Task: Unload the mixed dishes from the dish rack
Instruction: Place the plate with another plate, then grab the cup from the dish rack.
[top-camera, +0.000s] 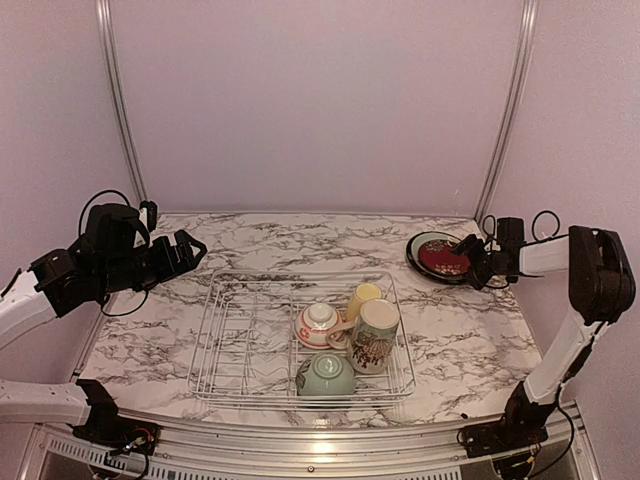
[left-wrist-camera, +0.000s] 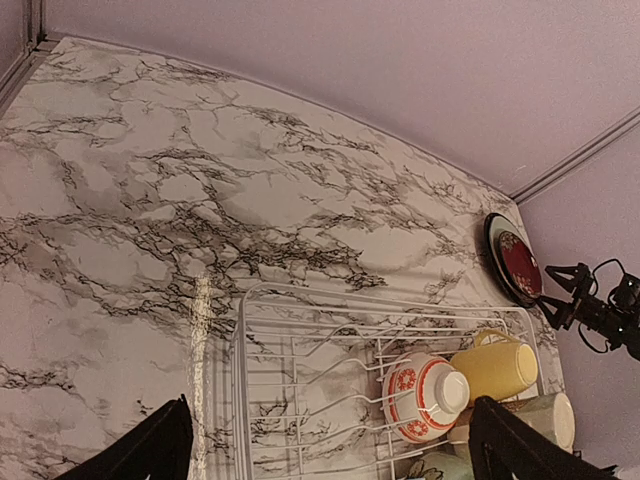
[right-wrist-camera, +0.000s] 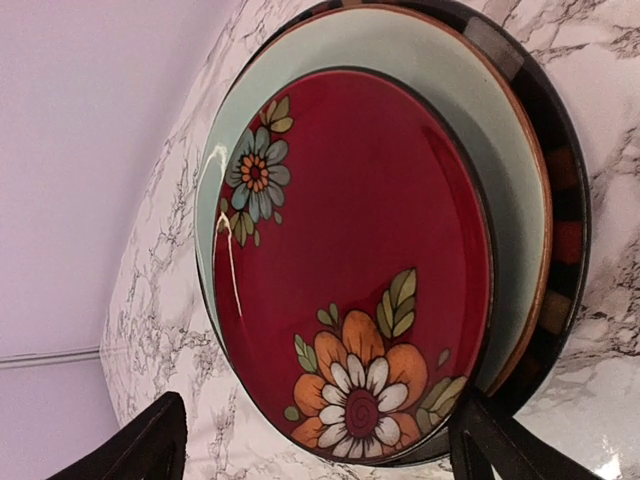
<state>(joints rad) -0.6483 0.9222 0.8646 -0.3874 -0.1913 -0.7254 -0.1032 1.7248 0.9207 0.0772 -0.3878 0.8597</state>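
The wire dish rack (top-camera: 232, 340) sits mid-table. Its right half holds an upturned white-and-red bowl (top-camera: 320, 322), an upturned yellow cup (top-camera: 362, 297), a cream patterned mug (top-camera: 375, 335) and a pale green bowl (top-camera: 326, 375). At the back right, the dark red floral plate (right-wrist-camera: 350, 260) lies on the black-rimmed teal plate (right-wrist-camera: 490, 130), both flat on the table. My right gripper (right-wrist-camera: 320, 452) is open, its fingers wide on either side of the red plate's near edge. My left gripper (top-camera: 190, 250) hangs open and empty left of the rack, high above the table.
The marble table ends at lilac walls behind and on both sides, with metal posts (top-camera: 118, 100) in the back corners. The plate stack (top-camera: 440, 258) lies close to the right wall. The rack's left half (left-wrist-camera: 290, 370) holds only wire dividers.
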